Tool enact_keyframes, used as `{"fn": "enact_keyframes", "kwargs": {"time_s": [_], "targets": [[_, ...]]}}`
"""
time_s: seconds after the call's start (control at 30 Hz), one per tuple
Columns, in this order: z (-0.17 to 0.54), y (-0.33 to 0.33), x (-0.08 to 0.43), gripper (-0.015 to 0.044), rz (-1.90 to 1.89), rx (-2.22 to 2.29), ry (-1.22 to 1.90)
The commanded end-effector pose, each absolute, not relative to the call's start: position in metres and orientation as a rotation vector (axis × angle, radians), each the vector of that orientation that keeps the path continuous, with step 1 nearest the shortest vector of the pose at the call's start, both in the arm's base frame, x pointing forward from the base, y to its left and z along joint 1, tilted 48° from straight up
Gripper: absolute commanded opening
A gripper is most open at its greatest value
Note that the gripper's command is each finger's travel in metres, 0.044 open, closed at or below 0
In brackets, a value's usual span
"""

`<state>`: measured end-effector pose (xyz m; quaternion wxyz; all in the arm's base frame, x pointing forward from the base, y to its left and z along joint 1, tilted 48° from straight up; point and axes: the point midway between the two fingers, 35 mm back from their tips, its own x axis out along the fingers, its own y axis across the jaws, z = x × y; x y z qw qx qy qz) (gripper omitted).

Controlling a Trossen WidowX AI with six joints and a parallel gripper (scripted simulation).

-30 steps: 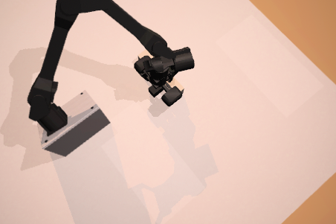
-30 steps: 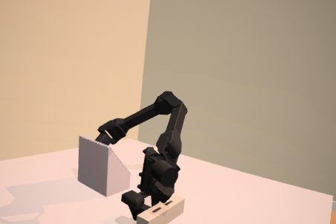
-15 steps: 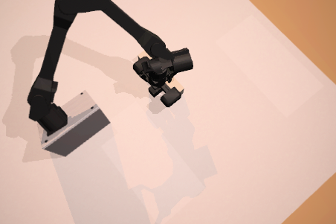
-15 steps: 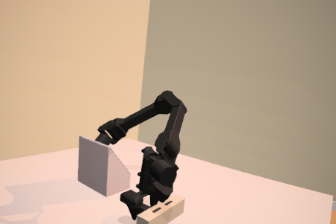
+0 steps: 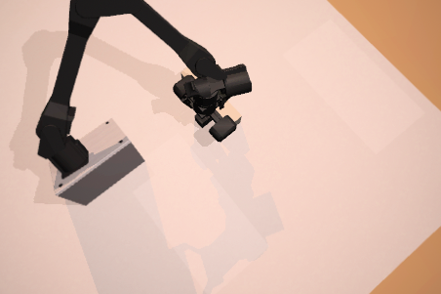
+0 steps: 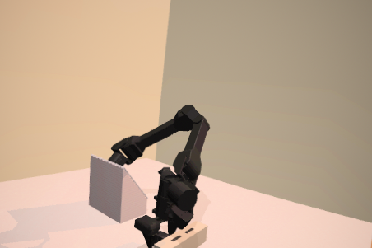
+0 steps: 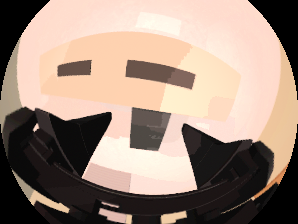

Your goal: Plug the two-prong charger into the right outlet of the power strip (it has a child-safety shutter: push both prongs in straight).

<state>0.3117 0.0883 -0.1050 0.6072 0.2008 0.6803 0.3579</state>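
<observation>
The tan power strip [image 5: 236, 111] [image 6: 198, 236] [image 7: 110, 50] lies below and beside the gripper. Its upper face shows two dark slots in the exterior view and two long dark slots in the wrist view. My gripper [image 7: 147, 121] is open, its black fingers wide apart. A dark grey block, apparently the charger [image 7: 149, 135], shows in the gap between the fingers, with space on both sides. Its upper end meets the strip's near edge in the wrist view. Its prongs are not visible, and I cannot tell whether they are in an outlet. The gripper hides the charger in the top and exterior views.
The grey wedge-shaped arm base [image 5: 104, 172] [image 6: 104, 190] stands left of the strip in the top view. The black arm arches from it over to the strip. The pale table top [image 5: 317, 216] [image 6: 255, 219] carries faint shadows and lighter patches.
</observation>
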Motion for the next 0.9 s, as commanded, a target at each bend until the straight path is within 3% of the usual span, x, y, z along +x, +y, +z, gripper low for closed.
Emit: {"fn": "enact_keyframes", "kwargs": {"time_s": [0.0, 0.87], "targets": [[-0.104, 0.089, 0.309, 0.0440, 0.833, 0.465, 1.569], [-0.107, 0.082, 0.283, 0.0440, 0.833, 0.465, 1.570]]}}
